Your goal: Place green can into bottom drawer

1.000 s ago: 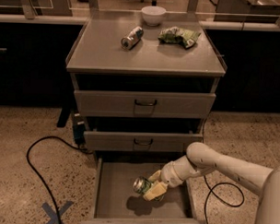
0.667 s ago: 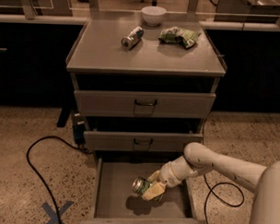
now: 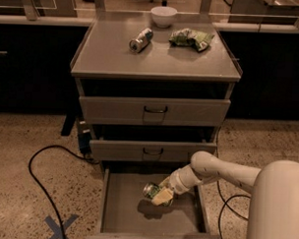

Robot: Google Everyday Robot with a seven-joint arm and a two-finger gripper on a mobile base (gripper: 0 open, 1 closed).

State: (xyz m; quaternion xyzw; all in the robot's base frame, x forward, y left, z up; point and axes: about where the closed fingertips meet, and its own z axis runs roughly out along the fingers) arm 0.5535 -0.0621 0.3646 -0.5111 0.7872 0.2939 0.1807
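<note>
Grey metal makes up the bottom drawer [image 3: 127, 215], pulled well out from the cabinet, and we take it as our landmark. The gripper [image 3: 160, 195] hangs inside it, over the middle of the floor and toward the drawer's right wall, its arm reaching in from that side. Its jaws are closed about the green can [image 3: 150, 190], which lies on its side with the round silver end facing the drawer's left wall. A dark shadow sits on the floor just beneath, so we judge the can is raised a little off the floor and not yet set down.

We expect the can to be light, stiff enough across its ends but thin-walled and easily dented along the body, and smooth, so it could slip or roll. The sound hold is across the middle of the body – as the jaws have it – with modest squeeze. Released on its side it may roll until a low wall stops it.

Far above the drawer, on the cabinet top, lie a silver can [image 3: 141, 40], a green foil bag [image 3: 191, 38] and a white bowl [image 3: 163, 16] – none of them our concern.
</note>
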